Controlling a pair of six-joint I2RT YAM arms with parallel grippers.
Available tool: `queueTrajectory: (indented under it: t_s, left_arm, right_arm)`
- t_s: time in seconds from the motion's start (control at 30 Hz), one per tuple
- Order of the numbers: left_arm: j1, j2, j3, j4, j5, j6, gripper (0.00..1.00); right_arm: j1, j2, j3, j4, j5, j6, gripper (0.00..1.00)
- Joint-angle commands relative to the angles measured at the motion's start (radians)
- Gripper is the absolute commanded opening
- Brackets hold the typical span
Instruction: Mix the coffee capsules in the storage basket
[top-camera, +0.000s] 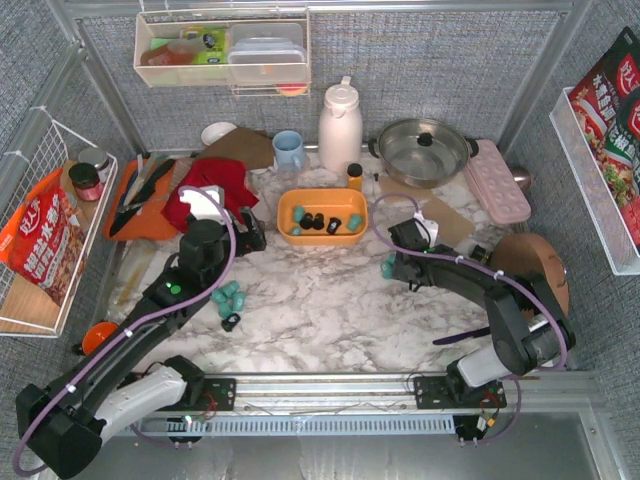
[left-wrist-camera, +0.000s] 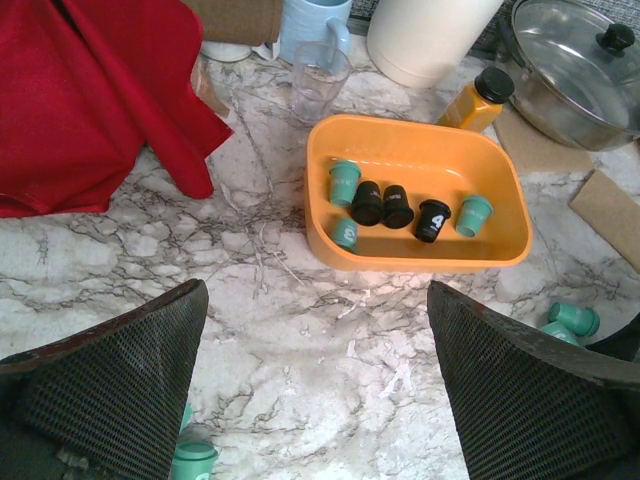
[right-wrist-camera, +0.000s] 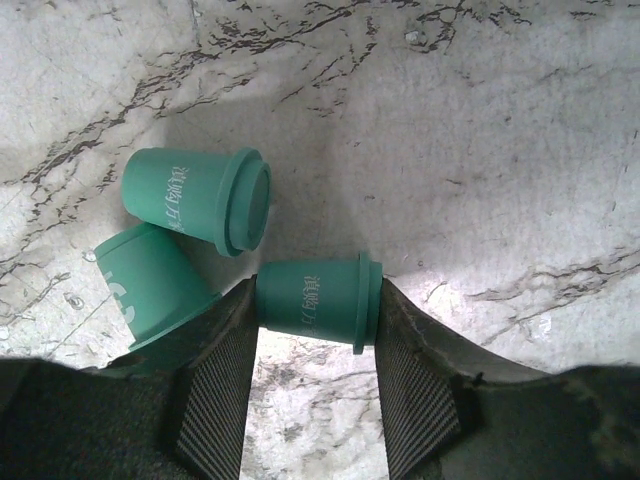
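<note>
The orange storage basket (top-camera: 322, 238) (left-wrist-camera: 420, 262) sits mid-table holding three teal and three black coffee capsules (left-wrist-camera: 433, 220). My right gripper (top-camera: 390, 265) (right-wrist-camera: 315, 295) is low on the marble right of the basket. Its fingers press both ends of a teal capsule (right-wrist-camera: 300, 297) lying on its side. Two more teal capsules (right-wrist-camera: 195, 198) lie just left of it, touching the left finger. My left gripper (top-camera: 250, 232) (left-wrist-camera: 318, 380) hangs wide open over bare marble left of the basket, holding nothing. Several loose capsules (top-camera: 228, 297) lie near the left arm.
A red cloth (top-camera: 210, 185) lies left of the basket. Behind the basket stand a clear glass (left-wrist-camera: 320, 75), blue mug (top-camera: 288, 150), white thermos (top-camera: 340, 125), small yellow bottle (top-camera: 354, 176) and lidded pot (top-camera: 422, 150). A pink tray (top-camera: 497, 180) is at the right.
</note>
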Motion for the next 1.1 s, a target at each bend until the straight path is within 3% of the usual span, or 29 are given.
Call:
queueTrajectory:
  t_s: [0.0, 0.4, 0.83, 0.97, 1.07]
  left_arm:
    - [0.002, -0.002, -0.003, 0.022, 0.005, -0.010, 0.99]
    - [0.002, -0.001, 0.002, 0.023, 0.014, -0.005, 0.99]
    - [0.002, 0.089, 0.052, 0.033, 0.150, -0.032, 0.99]
    - [0.002, 0.114, 0.057, 0.061, 0.234, -0.038, 0.97]
    - [0.001, 0.135, 0.053, 0.087, 0.308, -0.038, 0.92]
  right_arm:
    - [0.000, -0.012, 0.007, -0.018, 0.023, -0.021, 0.45]
    - [0.000, -0.164, 0.015, -0.052, 0.016, -0.168, 0.42]
    - [0.080, -0.586, -0.201, 0.460, -0.472, -0.574, 0.41]
    - [0.175, -0.641, -0.241, 0.620, -0.633, -0.797, 0.41]
    - [0.275, -0.643, -0.318, 0.789, -0.717, -1.072, 0.42]
